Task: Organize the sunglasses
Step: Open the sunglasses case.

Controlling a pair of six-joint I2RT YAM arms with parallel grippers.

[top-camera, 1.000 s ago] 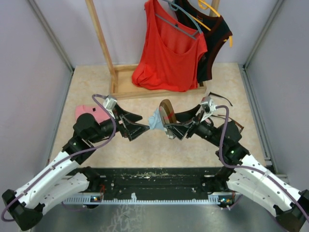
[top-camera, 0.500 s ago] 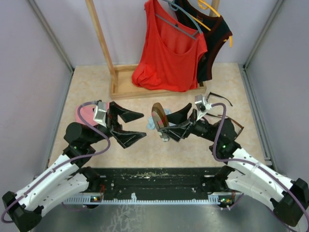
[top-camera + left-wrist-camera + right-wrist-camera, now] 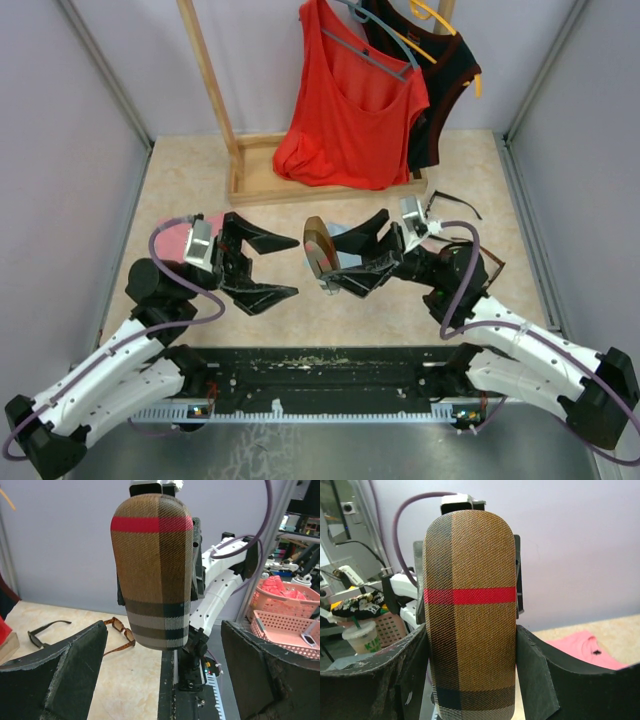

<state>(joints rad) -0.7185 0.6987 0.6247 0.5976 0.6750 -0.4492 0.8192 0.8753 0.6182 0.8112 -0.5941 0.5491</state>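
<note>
My right gripper (image 3: 335,258) is shut on the brown plaid case (image 3: 318,246) and holds it upright above the table's middle. In the right wrist view the case (image 3: 470,625) fills the gap between both fingers. My left gripper (image 3: 274,267) stands open just left of the case, apart from it, and its wrist view shows the case (image 3: 153,565) ahead of the wide-open fingers (image 3: 55,672). The black-framed sunglasses (image 3: 42,631) and the reddish-brown sunglasses (image 3: 119,629) lie on the table behind the case. The black pair (image 3: 450,204) rests beyond the right arm.
A pink garment (image 3: 176,234) lies at the left, partly behind the left arm, and shows as the pink garment (image 3: 576,649) past the right fingers. A wooden rack (image 3: 250,175) with a red top (image 3: 350,110) and a dark garment stands at the back. Walls close both sides.
My left gripper has risen a little and turned, still apart from the plaid case. The right gripper has carried the case a little up and to the left.
</note>
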